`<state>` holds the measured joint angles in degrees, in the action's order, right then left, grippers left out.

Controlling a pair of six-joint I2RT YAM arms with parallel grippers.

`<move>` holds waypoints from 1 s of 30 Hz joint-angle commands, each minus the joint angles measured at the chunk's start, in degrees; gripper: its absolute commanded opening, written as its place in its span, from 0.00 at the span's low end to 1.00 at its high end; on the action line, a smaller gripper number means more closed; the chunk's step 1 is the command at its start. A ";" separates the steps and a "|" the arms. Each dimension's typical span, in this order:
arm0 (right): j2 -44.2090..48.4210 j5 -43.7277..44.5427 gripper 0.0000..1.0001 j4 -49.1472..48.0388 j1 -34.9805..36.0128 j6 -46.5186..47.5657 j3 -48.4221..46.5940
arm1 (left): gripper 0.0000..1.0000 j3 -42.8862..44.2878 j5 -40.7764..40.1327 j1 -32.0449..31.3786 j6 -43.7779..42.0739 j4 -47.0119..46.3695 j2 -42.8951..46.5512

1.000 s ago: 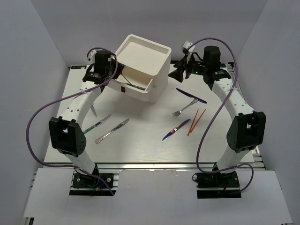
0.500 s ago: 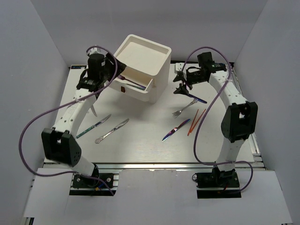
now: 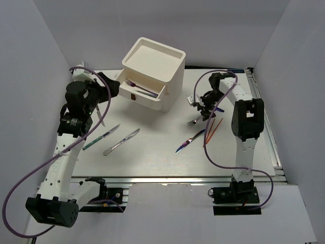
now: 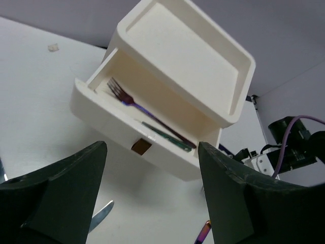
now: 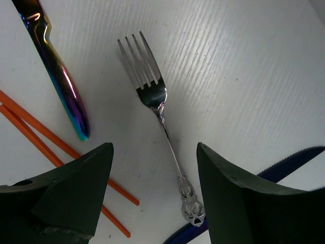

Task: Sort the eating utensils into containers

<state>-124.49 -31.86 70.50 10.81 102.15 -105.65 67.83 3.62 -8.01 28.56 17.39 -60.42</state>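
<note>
The white drawer unit (image 3: 154,65) stands at the back, its container, the top drawer (image 3: 143,93), pulled open. Inside lie an iridescent purple fork (image 4: 131,101) and a teal-handled utensil (image 4: 167,136). My left gripper (image 3: 107,85) hangs open and empty, left of the drawer and apart from it (image 4: 152,203). My right gripper (image 3: 202,105) is open, low over a silver fork (image 5: 161,114), whose handle lies between the fingers (image 5: 154,168) with no contact seen. Beside that fork lie an iridescent knife (image 5: 61,76), two orange chopsticks (image 5: 45,137) and a blue knife (image 5: 284,162).
On the left of the table lie a teal-handled knife (image 3: 101,136), a silver knife (image 3: 121,141) and another blade (image 3: 101,120). An iridescent knife (image 3: 190,141) rests at centre right. The drawer front carries a dark red pull (image 4: 141,147).
My left gripper opened, left the purple fork in the drawer and drew back to the left. My right gripper swung down and in over the silver fork.
</note>
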 commanded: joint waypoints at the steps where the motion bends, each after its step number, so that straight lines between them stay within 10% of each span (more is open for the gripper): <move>1: -0.75 3.73 0.73 2.72 0.27 4.90 -1.58 | 0.84 -3.23 -2.73 0.36 -1.66 5.02 2.41; 15: -7.96 9.88 0.59 -6.95 2.46 -2.65 -3.16 | 0.84 -10.35 -4.94 0.45 2.38 6.78 7.60; 23: -5.33 11.03 0.11 -10.73 3.43 -3.09 3.60 | 0.84 -12.11 -4.85 0.54 3.70 6.87 7.86; 30: -2.61 6.29 0.00 -13.72 3.52 -6.42 5.89 | 0.83 -13.60 -4.67 0.54 4.93 6.87 8.39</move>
<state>-127.52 -22.63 58.02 13.87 98.02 -101.30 54.72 -0.73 -7.92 32.51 24.03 -53.47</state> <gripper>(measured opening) 0.066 0.836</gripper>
